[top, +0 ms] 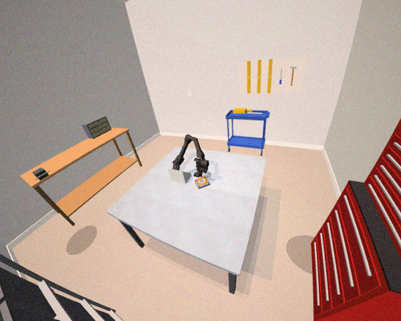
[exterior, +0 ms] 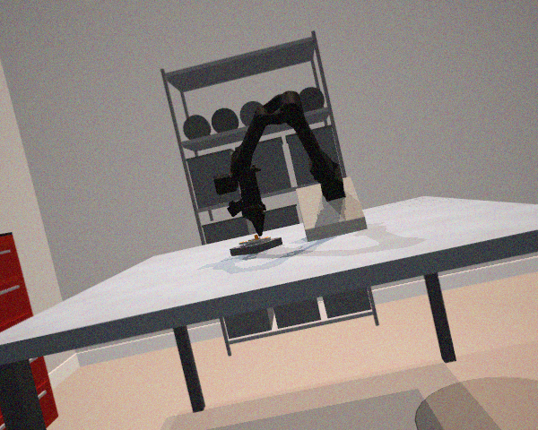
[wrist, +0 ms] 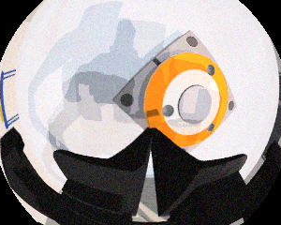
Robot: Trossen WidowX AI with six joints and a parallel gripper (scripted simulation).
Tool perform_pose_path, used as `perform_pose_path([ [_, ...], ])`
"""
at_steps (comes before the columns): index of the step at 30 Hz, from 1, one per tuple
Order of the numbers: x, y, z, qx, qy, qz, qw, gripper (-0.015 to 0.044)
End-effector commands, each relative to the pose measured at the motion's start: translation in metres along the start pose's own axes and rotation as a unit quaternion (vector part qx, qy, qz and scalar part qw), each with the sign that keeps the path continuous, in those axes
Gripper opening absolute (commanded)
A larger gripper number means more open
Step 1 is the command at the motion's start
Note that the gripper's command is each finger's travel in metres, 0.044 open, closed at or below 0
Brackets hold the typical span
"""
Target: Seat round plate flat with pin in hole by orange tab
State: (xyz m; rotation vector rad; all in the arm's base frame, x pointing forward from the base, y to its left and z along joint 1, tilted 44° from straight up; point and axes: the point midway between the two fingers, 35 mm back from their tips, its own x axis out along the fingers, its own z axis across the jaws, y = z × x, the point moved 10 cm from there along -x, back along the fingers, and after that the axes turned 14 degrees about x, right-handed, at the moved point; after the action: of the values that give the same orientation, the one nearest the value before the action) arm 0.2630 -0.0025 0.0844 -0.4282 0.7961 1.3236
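1. While the arm is arching over from its pale block mount [exterior: 333, 212], the gripper [exterior: 259, 229] is pointing straight down, its tip hanging just above the plate [exterior: 254, 240] — whether it is touching, I cannot tell from here.
2. Jaws are sitting pressed together with nothing between them; in the wrist view the two dark fingers are meeting at a thin seam.
3. Orange and ring-shaped, the plate [wrist: 187, 100] is lying on the grey square base [wrist: 133, 93], with the pale post [wrist: 193, 101] showing through its centre.
4. That base [top: 202, 182] is resting on the grey table [top: 194, 210], just beside the arm's mount.
5. Small holes are dotting the ring — one grey spot [wrist: 169, 111] is sitting at its near-left edge, closest to the fingertips.
6. Shadows of the arm are spreading across the table top to the left of the base.
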Motion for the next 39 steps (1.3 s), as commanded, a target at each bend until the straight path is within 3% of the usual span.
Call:
perform_pose_path([
  [1, 0.001, -0.004, 0.004, 0.0, -0.002, 0.001, 1.0, 0.0],
  [39, 0.0, -0.042, 0.015, -0.001, -0.002, 0.0, 1.0, 0.0],
])
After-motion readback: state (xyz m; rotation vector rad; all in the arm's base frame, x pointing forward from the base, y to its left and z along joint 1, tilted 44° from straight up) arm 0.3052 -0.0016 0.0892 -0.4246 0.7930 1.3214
